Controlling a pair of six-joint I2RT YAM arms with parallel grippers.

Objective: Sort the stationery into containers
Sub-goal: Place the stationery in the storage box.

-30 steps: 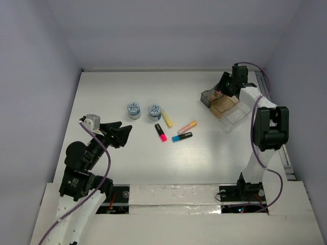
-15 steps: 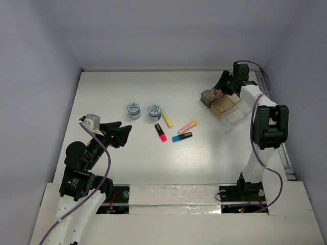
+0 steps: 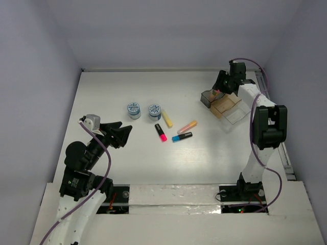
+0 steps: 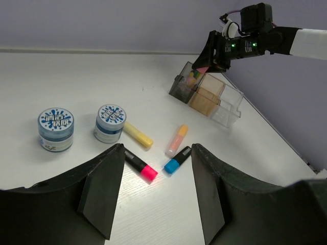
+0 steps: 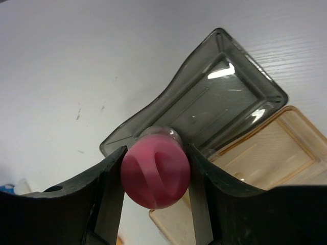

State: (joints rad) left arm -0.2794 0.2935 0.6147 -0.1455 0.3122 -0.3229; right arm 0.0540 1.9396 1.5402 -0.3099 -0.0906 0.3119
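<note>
Table [image 3: 127,163]: white, matte, faint wood grain. I note a soft glare patch near its middle.
Walls: pale lavender, plain. Back wall [image 3: 168,30] meets the table's far edge along a thin dark seam. Left wall [image 3: 30,76] and right wall [image 3: 306,56] rise from the table's sides.
Rail [image 3: 288,163]: grey, runs along the table's right edge.
Board [image 3: 173,195]: white, glossy, wrinkled wrap, lies across the table's near edge.
Specks [image 5: 79,113]: a few small dark marks on the table top, seen close in my right wrist view.
</note>
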